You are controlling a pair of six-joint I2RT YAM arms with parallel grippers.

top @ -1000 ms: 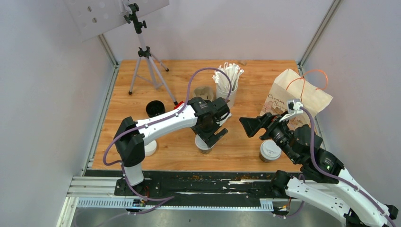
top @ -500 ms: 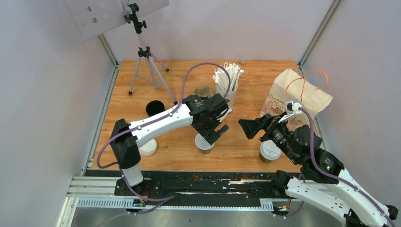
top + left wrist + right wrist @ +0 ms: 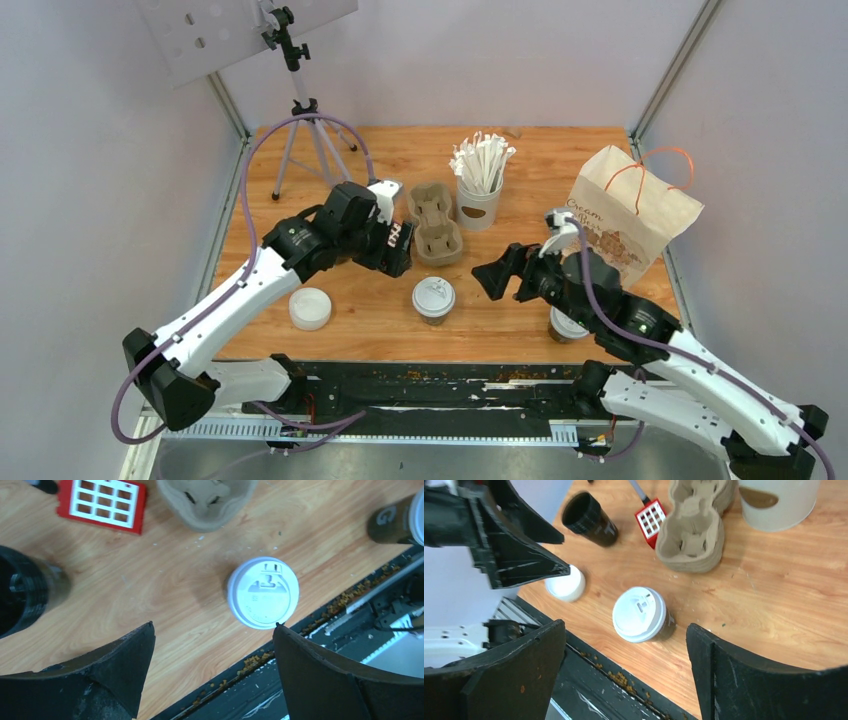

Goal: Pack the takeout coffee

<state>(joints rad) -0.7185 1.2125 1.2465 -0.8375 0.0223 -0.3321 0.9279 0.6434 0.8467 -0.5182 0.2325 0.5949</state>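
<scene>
One takeout coffee cup, dark brown with a white lid, stands alone near the table's front edge; it shows too in the left wrist view and the right wrist view. A second lidded cup stands to its right, half hidden under my right arm, and appears at the left wrist view's corner. My left gripper hangs open, left of and behind the first cup, its jaws holding nothing. My right gripper is open to the cup's right, jaws spread wide and holding nothing.
A beige pulp cup tray lies behind the first cup. A white cup of wrapped sticks and a paper bag stand farther back right. A black cup, a red grid piece, a loose white lid and a tripod are at the left.
My left gripper has lifted off from over the first cup and swung left and back, leaving the cup standing. My right gripper has moved left and lower, toward that cup.
</scene>
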